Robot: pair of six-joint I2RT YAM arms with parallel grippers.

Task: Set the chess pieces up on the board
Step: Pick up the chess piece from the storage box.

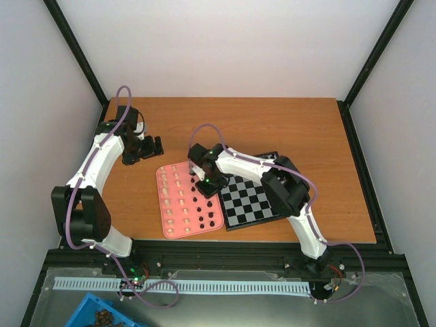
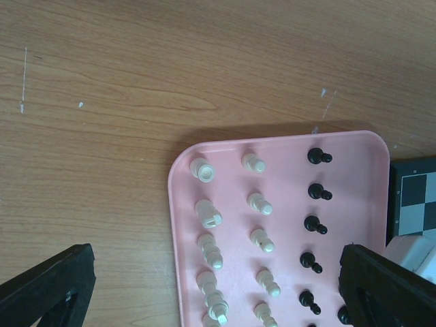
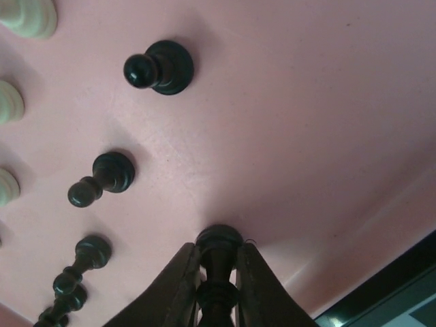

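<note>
The pink tray (image 1: pixel 170 228) lies at mid-table and holds rows of cream pieces (image 1: pixel 178 197) and black pieces (image 1: pixel 203 219). The checkered board (image 1: pixel 253 202) lies to its right, partly under my right arm, and no pieces show on its visible squares. My right gripper (image 1: pixel 204 181) is low over the tray. In the right wrist view it (image 3: pixel 218 264) is shut on a tall black piece (image 3: pixel 219 240) whose base is at the tray surface (image 3: pixel 306 122). Black pawns (image 3: pixel 160 67) stand nearby. My left gripper (image 1: pixel 146 148) hangs open and empty beyond the tray's far left corner, with bare table below it.
A blue bin (image 1: pixel 102 317) with dark items sits off the table at the near left. A light blue slotted rail (image 1: pixel 184 286) runs along the near edge. Black frame posts stand at the back corners. The board's corner (image 2: pixel 415 197) shows in the left wrist view.
</note>
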